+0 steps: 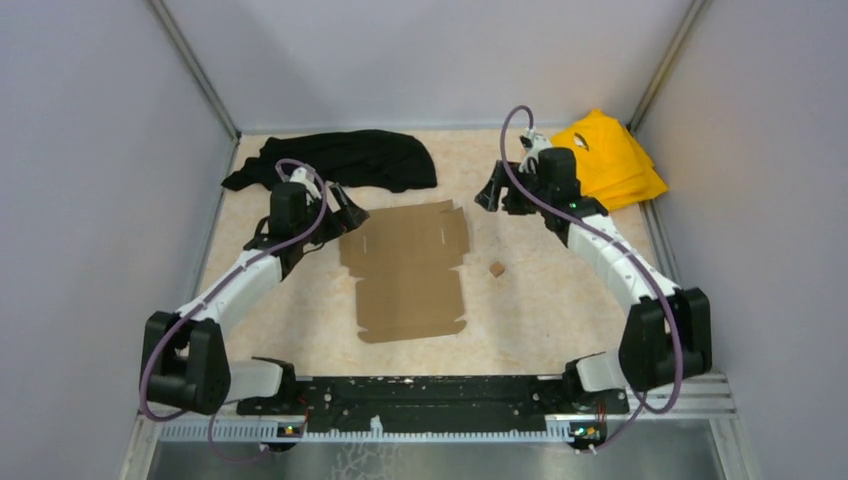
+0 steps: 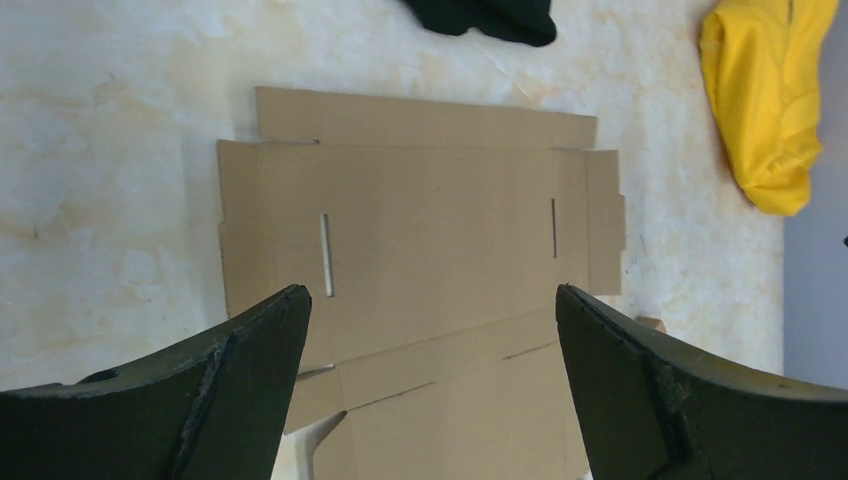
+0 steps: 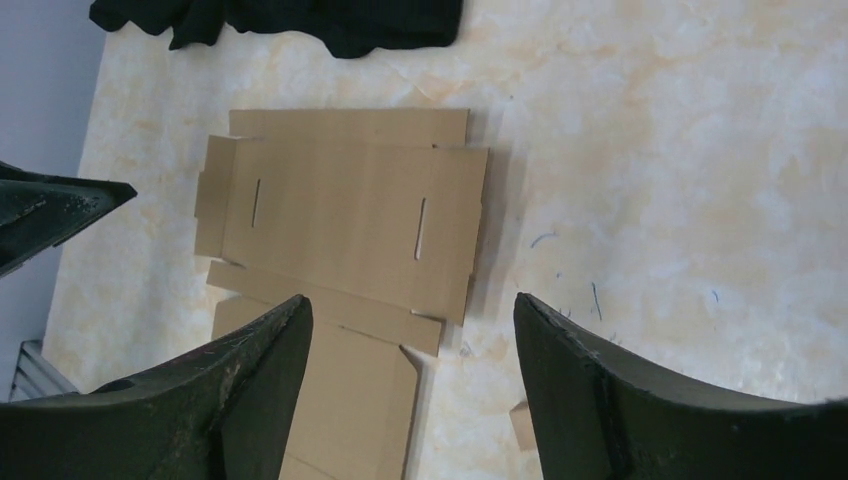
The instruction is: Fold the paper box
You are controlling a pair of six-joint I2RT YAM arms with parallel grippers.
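Observation:
The paper box (image 1: 405,270) is a flat brown die-cut sheet with flaps and two slits, lying unfolded mid-table. My left gripper (image 1: 352,215) hovers over the sheet's far left corner, open and holding nothing. In the left wrist view the sheet (image 2: 430,220) spreads out below the wide-apart left gripper (image 2: 430,292). My right gripper (image 1: 487,195) hangs above bare table off the sheet's far right corner. In the right wrist view the right gripper (image 3: 410,298) stands open over the sheet's (image 3: 340,215) right edge, gripping nothing.
A black cloth (image 1: 340,160) lies at the back left and a yellow cloth (image 1: 605,160) at the back right. A tiny brown cube (image 1: 496,268) sits just right of the sheet. Grey walls close in the table on three sides.

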